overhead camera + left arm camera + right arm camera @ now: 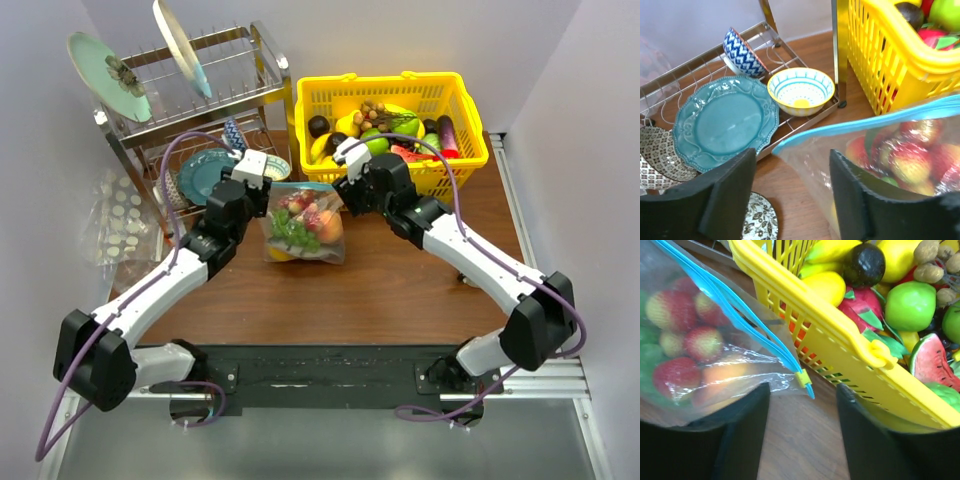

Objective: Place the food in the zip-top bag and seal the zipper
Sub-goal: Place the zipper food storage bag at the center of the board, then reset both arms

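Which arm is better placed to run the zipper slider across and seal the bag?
Right, probably. The yellow slider sits at the end of the zipper, just ahead of the open right claw. The left claw, also open, faces the opposite corner of the zip-top bag, better for anchoring.

Lab mock-kitchen: white booth walls (570,70), aluminium rail (560,385), dish rack (215,110)

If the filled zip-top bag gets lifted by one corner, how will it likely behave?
The zip-top bag looks floppy: its thin clear film wrinkles and sags around the food. The load would likely slump and shift downward, since the pieces lie loose. The glossy film near the zipper may slip when pinched.
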`<control>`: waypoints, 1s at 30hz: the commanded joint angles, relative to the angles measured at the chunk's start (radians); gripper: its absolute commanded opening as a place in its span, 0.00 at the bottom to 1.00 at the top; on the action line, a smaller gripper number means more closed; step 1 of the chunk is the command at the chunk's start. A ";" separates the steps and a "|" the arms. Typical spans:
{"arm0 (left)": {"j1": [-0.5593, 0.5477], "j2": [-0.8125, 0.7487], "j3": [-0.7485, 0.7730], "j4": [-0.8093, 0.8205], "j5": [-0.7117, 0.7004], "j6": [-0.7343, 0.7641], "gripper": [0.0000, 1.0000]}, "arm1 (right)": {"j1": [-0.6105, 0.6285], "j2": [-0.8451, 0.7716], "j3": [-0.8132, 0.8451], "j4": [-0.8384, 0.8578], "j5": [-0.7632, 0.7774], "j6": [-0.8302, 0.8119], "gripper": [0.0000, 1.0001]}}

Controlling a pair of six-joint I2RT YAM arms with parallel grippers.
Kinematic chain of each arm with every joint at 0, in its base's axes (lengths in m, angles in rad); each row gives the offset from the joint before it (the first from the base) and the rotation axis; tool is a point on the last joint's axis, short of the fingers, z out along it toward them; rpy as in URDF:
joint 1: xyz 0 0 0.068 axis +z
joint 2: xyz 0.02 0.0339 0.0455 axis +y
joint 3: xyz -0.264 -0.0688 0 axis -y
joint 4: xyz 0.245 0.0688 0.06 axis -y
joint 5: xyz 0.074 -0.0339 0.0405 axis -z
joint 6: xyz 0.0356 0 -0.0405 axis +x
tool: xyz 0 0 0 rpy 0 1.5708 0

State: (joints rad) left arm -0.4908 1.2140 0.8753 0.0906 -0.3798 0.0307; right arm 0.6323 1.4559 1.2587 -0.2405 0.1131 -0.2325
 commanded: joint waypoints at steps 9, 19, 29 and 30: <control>0.008 -0.306 0.021 -0.146 0.074 -0.173 0.82 | 0.000 -0.291 -0.015 -0.029 0.038 0.316 0.99; 0.006 -0.609 -0.162 -0.226 0.127 -0.307 1.00 | -0.002 -0.581 -0.205 -0.178 0.166 0.504 0.99; 0.008 -0.763 -0.262 -0.298 0.173 -0.249 1.00 | -0.002 -0.899 -0.458 -0.252 0.382 0.703 0.99; 0.008 -0.772 -0.268 -0.314 0.173 -0.242 1.00 | -0.002 -0.916 -0.485 -0.267 0.387 0.713 0.99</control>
State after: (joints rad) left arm -0.4908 0.4744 0.6243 -0.1894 -0.2344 -0.2420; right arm 0.6327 0.6022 0.8284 -0.4404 0.3641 0.3637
